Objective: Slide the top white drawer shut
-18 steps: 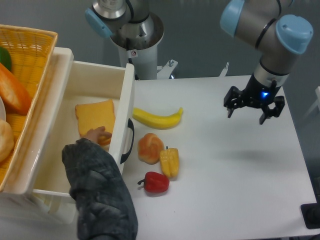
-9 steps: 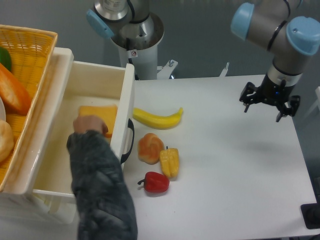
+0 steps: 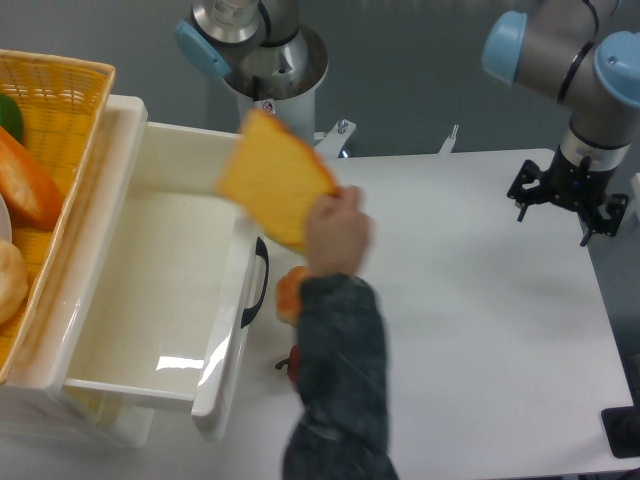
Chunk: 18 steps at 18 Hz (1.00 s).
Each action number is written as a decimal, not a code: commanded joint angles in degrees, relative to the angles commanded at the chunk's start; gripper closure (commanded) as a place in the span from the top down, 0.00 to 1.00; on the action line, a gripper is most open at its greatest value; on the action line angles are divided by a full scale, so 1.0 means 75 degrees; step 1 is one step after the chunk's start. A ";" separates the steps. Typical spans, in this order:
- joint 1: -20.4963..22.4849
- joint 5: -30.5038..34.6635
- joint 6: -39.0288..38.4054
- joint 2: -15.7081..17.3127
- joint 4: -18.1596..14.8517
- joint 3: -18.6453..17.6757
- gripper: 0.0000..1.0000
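my gripper (image 3: 567,209) hangs at the table's (image 3: 480,330) far right edge, w/ bare white top between me and the produce by the top white drawer (image 3: 150,290). a person's hand (image 3: 335,232) w/ a toast slice (image 3: 277,180) blocks the produce on the table.

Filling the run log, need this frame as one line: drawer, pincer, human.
top white drawer: open, looks empty | pincer: open, far right, holding nothing | hand: holding toast slice above table

The pincer (image 3: 567,203) hangs downward, its fingers spread apart.
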 joint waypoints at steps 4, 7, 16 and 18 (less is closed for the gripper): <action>-0.0024 0.0012 0.0012 -0.0012 -0.0012 -0.0058 1.00; -0.0035 0.0023 0.0163 -0.0012 -0.0012 -0.0070 1.00; -0.0024 0.0035 0.0211 -0.0012 -0.0012 -0.0082 1.00; -0.0024 0.0035 0.0211 -0.0012 -0.0012 -0.0082 1.00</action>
